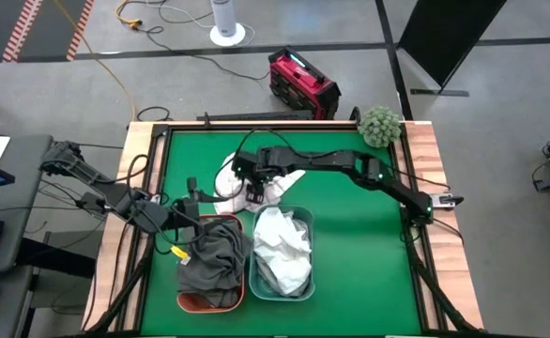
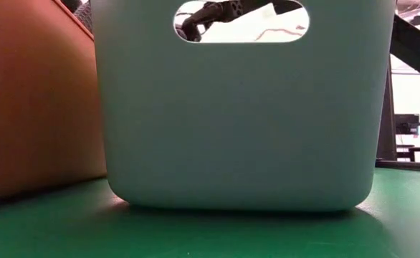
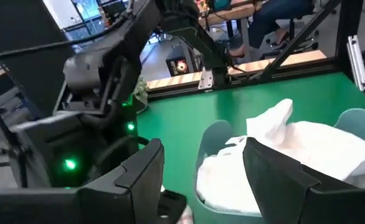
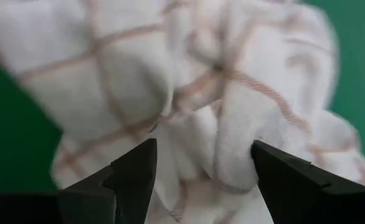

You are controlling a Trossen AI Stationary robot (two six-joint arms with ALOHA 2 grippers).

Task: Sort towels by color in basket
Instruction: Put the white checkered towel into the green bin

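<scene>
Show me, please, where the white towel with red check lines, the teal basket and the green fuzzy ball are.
white towel with red check lines (image 4: 195,93): right wrist view, on the middle of its bunched cloth.
teal basket (image 2: 239,122): low view, on its front wall.
green fuzzy ball (image 1: 380,125): high view, on its centre.

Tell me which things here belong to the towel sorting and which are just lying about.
Job: white checked towel under open right gripper; white towels in teal basket; grey towels in orange basket; open left gripper.
Lying about: green fuzzy ball; red case on floor.
</scene>
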